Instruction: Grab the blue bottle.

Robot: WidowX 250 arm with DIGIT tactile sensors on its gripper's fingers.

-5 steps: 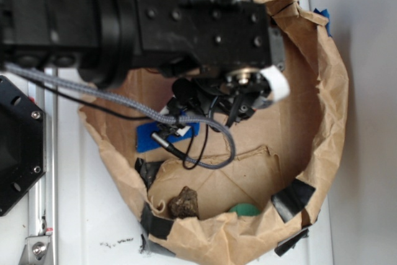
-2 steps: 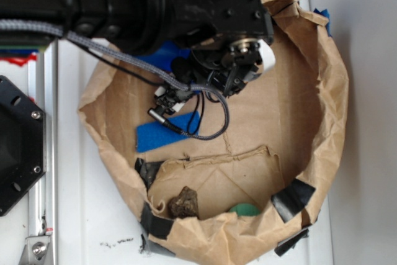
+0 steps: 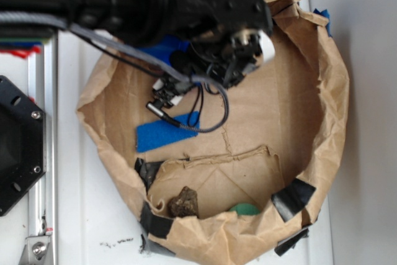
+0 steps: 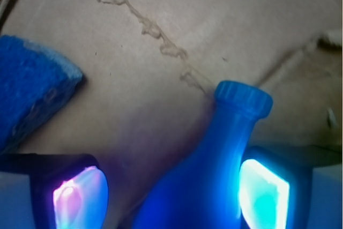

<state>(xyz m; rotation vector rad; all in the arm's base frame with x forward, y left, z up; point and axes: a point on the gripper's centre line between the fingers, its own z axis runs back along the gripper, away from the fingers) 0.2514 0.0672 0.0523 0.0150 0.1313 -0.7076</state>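
In our wrist cam the gripper (image 4: pixel 171 191) has its glowing pads spread apart around the bright blue plastic narrow-necked bottle (image 4: pixel 214 175), nearer the right pad (image 4: pixel 262 191).

The exterior view looks straight down on the paper bag (image 3: pixel 322 91); the wrist view sits close above its floor (image 4: pixel 161 20).
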